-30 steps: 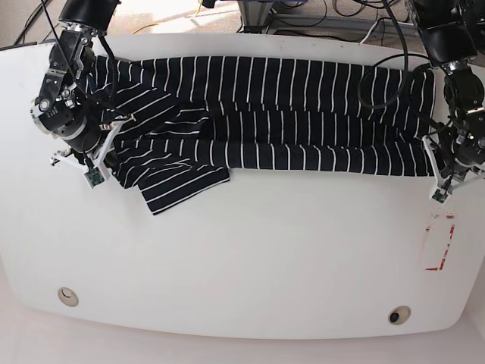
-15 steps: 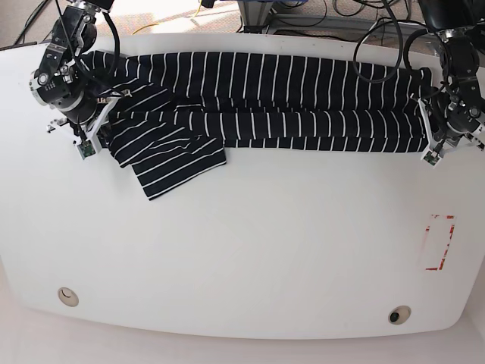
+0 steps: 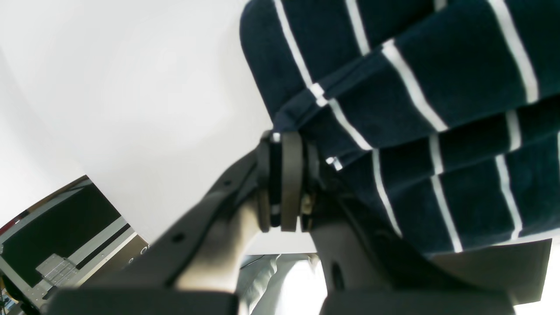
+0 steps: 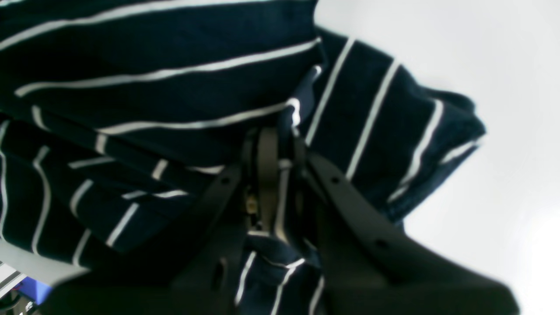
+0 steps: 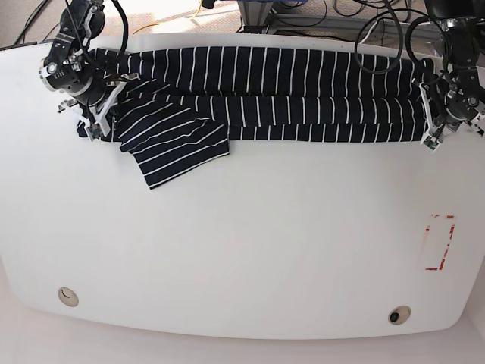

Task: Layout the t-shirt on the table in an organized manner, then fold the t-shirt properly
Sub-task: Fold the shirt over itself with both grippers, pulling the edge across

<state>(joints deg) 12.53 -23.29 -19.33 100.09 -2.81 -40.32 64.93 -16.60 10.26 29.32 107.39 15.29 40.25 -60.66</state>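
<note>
The t-shirt (image 5: 288, 95) is dark navy with thin white stripes and lies stretched in a long folded band along the far edge of the table (image 5: 250, 250). One loose flap (image 5: 178, 155) hangs toward the front at the band's left end. My left gripper (image 5: 429, 114) holds the band's right end. In the left wrist view that gripper (image 3: 286, 140) is shut on a hem corner of the t-shirt (image 3: 437, 87). My right gripper (image 5: 102, 106) is at the left end. In the right wrist view this gripper (image 4: 273, 140) is shut on bunched layers of the t-shirt (image 4: 153, 96).
A small red-outlined rectangle (image 5: 440, 243) marks the table at the right. Two round fittings (image 5: 68, 296) (image 5: 398, 314) sit near the front edge. Cables and metal frames (image 5: 303, 15) crowd the space just behind the far edge.
Both arms have moved toward the far edge, carrying the t-shirt ends with them. The band now lies farther back and tighter. Both grips have held.
</note>
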